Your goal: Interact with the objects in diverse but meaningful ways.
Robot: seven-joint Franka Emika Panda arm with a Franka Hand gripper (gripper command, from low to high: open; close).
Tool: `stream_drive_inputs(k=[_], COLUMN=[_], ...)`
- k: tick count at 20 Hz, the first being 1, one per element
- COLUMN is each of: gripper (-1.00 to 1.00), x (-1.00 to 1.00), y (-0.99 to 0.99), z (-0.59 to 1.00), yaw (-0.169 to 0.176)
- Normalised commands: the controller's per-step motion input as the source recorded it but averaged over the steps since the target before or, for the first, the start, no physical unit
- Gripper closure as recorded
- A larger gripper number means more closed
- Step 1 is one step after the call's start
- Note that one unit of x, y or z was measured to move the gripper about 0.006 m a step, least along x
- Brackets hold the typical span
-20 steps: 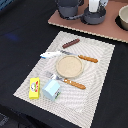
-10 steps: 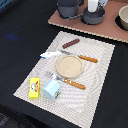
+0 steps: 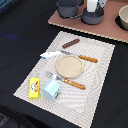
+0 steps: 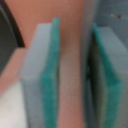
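Pan gripped: hand (image 4: 75, 70) is shut, holding the grey pan by its rim; next, let go of the pan.

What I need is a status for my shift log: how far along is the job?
Done: the grey pan is gripped. The yellow box, pale blue carton, tube and round dish lie on the placemat. In hand: the grey pan, by its rim. The claw is shut, with the pan's rim between its pads. Left: letting go of the pan.
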Motion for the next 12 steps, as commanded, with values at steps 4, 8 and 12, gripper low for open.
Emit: stream_drive_inputs(k=[4,8,12], gripper=[-1.0,-1.0,-1.0], x=[0.14,0.12,0.32], y=[-0.03,-0.01,0.0], z=[0.86,0.9,1.0], yaw=[-0.005,-0.002,-0.012])
